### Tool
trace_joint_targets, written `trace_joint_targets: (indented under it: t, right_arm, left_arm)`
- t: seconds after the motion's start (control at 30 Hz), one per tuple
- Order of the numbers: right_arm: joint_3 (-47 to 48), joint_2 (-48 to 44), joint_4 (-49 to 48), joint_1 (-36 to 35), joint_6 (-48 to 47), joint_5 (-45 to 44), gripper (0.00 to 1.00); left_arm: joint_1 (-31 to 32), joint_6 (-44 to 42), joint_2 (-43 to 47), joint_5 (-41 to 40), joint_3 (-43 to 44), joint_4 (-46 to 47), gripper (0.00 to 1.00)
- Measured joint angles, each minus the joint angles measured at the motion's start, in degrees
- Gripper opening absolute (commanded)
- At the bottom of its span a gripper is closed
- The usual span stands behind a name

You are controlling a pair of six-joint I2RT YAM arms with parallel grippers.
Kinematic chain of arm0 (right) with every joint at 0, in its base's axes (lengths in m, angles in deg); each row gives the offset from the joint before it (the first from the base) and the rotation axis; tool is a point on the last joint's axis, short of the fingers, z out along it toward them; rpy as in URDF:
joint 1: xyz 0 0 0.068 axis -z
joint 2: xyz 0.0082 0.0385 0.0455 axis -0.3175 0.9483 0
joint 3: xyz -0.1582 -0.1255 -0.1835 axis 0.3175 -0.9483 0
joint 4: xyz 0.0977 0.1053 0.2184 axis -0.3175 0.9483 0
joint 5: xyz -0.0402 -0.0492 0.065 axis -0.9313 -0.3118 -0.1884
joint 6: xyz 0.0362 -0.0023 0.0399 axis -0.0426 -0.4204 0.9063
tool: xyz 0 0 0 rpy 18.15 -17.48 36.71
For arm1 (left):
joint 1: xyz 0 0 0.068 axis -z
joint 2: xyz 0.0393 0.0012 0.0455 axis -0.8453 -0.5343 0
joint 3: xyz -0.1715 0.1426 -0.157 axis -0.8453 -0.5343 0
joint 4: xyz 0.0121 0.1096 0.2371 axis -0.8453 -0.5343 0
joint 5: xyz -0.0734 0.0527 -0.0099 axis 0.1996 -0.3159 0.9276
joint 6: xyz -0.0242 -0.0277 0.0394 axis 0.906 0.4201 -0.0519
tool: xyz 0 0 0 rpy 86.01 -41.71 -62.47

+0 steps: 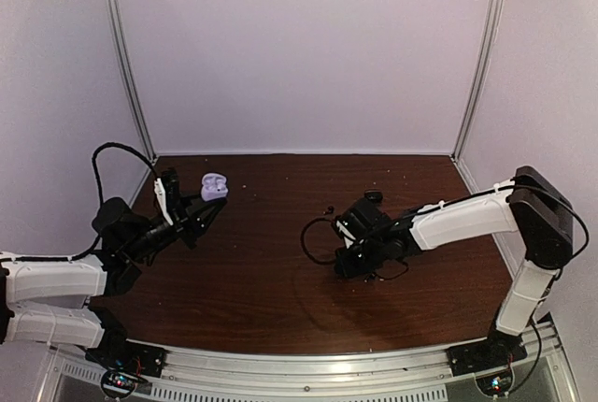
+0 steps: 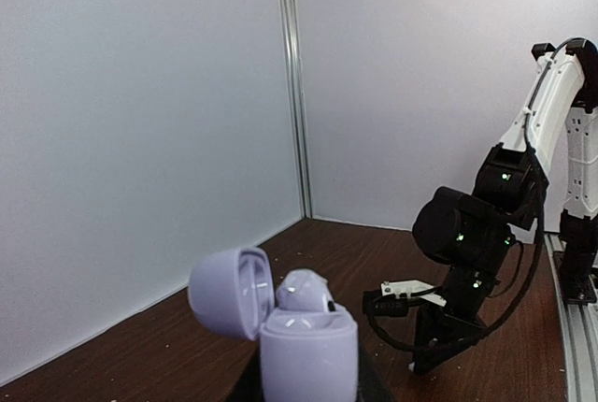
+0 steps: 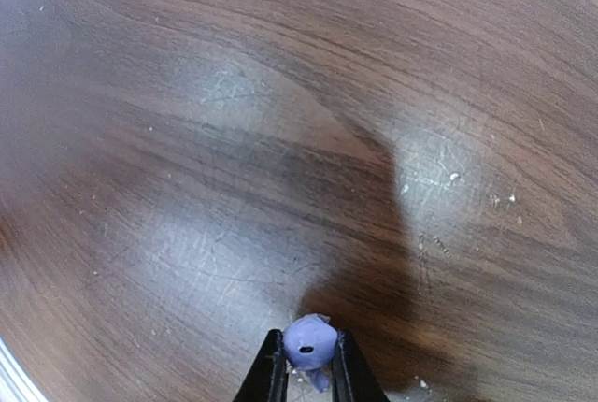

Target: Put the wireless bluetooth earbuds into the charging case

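Wood-grain table [image 3: 187,140], dark, scuffed semi-gloss; lilac charging case [image 2: 308,363], smooth glossy plastic; earbud [image 3: 309,343], smooth lilac plastic.

A: Where is there room?
B: On the bare wood of the table [image 1: 262,271] between the two arms, and along the back strip by the wall [image 1: 308,65].
A: What blocks?
B: The right arm [image 1: 462,218] lies across the right half, its cable [image 1: 306,243] looping leftward. The left arm [image 1: 56,276] takes the left edge, with a case [image 1: 214,186] raised there.

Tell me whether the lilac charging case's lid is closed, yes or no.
No: the charging case has its lid swung open to the side, with one earbud seated inside.
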Motion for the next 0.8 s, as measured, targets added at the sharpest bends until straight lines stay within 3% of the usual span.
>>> trace_joint_targets:
  t: [0.1, 0.2, 0.37, 0.8]
  right_arm:
    - [0.09, 1.42, -0.94, 0.00, 0.07, -0.50, 0.17]
    - [0.85, 2.43, -1.66, 0.00, 0.20, -0.79, 0.33]
    - [1.14, 2.80, -2.47, 0.00, 0.00, -0.92, 0.41]
    - [0.87, 0.63, -0.37, 0.46, -4.20, 4.26, 0.40]
  left_arm:
    - [0.00, -0.02, 0.00, -0.04, 0.00, 0.00, 0.00]
    - [0.00, -0.02, 0.00, -0.17, 0.00, 0.00, 0.00]
    - [0.00, -0.04, 0.02, -0.31, 0.00, -0.02, 0.00]
    - [0.00, -0.07, 0.02, -0.37, 0.00, 0.00, 0.00]
